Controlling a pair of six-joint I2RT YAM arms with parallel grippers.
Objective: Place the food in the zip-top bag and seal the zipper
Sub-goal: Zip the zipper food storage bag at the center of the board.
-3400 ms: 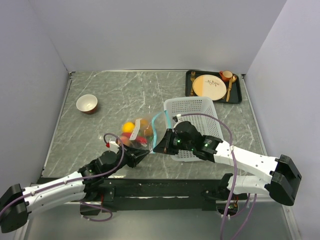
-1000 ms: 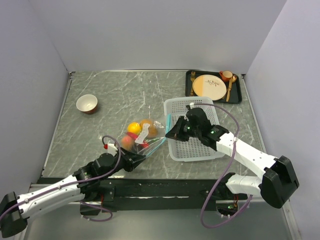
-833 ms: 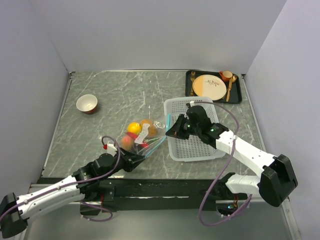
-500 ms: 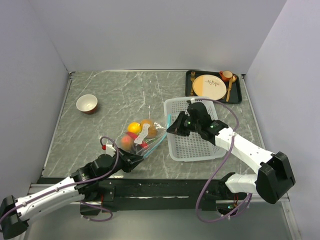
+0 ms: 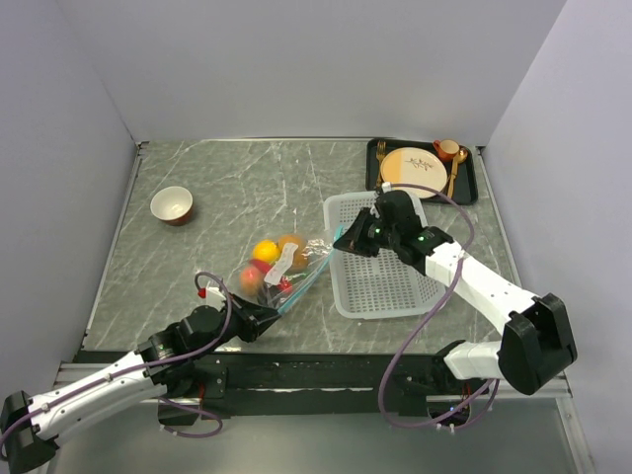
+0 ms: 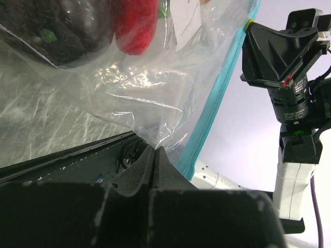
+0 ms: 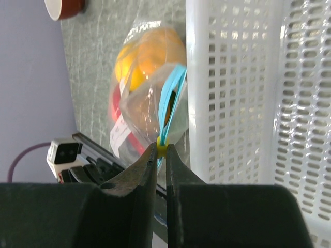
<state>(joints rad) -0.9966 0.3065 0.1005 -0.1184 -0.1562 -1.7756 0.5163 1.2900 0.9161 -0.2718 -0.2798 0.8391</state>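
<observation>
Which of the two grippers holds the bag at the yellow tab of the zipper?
The right gripper: it pinches the yellow tab on the zipper; the left gripper pinches only clear plastic.

Grey marbled table [image 5: 217, 188] with bowl [image 5: 172, 205], white basket [image 5: 380, 291], black tray [image 5: 471, 188], zip-top bag [image 5: 286, 267]
</observation>
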